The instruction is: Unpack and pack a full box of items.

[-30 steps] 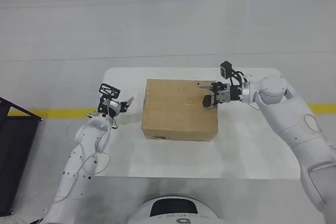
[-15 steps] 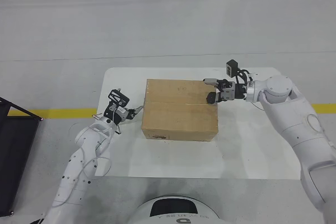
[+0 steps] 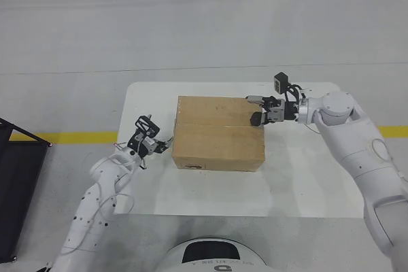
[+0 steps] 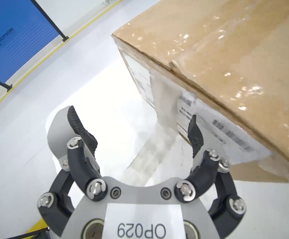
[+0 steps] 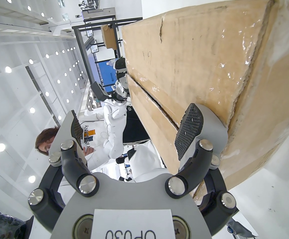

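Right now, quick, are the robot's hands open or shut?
Left gripper: open, empty, beside the box.
Right gripper: open, empty, at the box's top edge.

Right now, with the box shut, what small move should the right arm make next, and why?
Probably ease one finger of the right gripper into the seam and lift a flap. The box sits shut on the table, the seam gapes at that end, and the open gripper has a finger there. The left gripper is open beside the opposite end.
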Motion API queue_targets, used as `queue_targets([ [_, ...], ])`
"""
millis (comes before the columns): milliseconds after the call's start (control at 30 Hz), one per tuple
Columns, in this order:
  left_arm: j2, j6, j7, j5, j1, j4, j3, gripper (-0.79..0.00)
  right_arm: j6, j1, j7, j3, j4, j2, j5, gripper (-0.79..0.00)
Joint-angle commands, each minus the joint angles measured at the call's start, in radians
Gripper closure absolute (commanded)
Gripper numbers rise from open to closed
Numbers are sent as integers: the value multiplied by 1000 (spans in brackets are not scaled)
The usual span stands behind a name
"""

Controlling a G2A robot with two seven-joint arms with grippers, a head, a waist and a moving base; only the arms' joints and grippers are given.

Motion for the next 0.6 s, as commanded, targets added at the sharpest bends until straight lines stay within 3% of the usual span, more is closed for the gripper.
queue_targets([
  [0, -5, 58, -2, 10, -19, 28, 22, -785, 0, -2, 1, 4, 1, 0, 0, -785],
  [300, -18, 142, 35, 31, -70, 107, 92, -785, 4, -9, -4, 19, -3, -2, -10, -785],
  [567, -19, 148, 144, -53, -64, 92, 75, -785, 5, -10, -5, 19, -3, -2, -11, -785],
])
